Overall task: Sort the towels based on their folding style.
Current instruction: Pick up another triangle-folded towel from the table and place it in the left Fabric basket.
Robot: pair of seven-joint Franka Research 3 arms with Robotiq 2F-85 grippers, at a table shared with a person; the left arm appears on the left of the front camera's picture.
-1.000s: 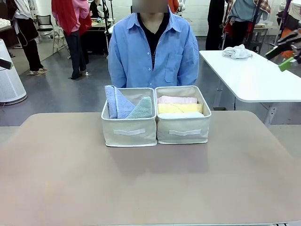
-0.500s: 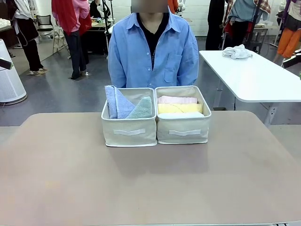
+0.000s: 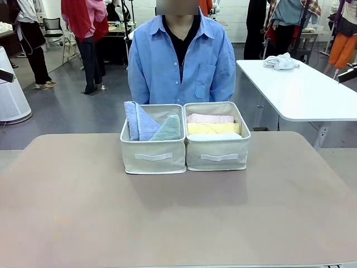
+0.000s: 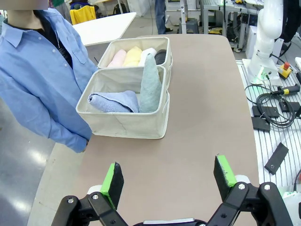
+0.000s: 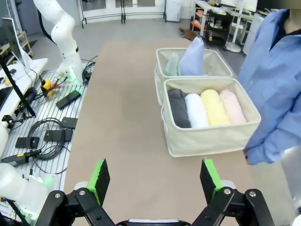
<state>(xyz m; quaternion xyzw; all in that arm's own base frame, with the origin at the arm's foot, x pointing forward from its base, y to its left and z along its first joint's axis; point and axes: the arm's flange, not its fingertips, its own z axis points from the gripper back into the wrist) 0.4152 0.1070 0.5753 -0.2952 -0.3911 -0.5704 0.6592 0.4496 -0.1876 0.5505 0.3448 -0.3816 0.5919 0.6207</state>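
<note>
Two beige bins stand side by side at the table's far middle. The left bin (image 3: 153,156) holds the cone-folded towels, one light blue (image 3: 137,121) and one grey-green (image 3: 168,129). In the right bin (image 3: 217,156) lie pink (image 3: 210,118), yellow (image 3: 213,128) and white (image 3: 215,136) rolls. The right wrist view also shows a dark grey roll (image 5: 178,108) beside the white one (image 5: 196,109). My left gripper (image 4: 169,176) hovers open and empty, well back from the bins. My right gripper (image 5: 155,179) is open and empty too, off to the other side.
A person in a blue shirt (image 3: 181,61) stands right behind the bins. A white table (image 3: 301,89) at the back right carries a whitish rag (image 3: 280,61). Cables and small boxes (image 4: 270,101) lie on the rack beside the table. The brown tabletop (image 3: 178,212) spreads wide in front.
In the front view my right gripper has pulled away from the upper right edge and almost out of the picture. Bins, towels and person have stayed put.
</note>
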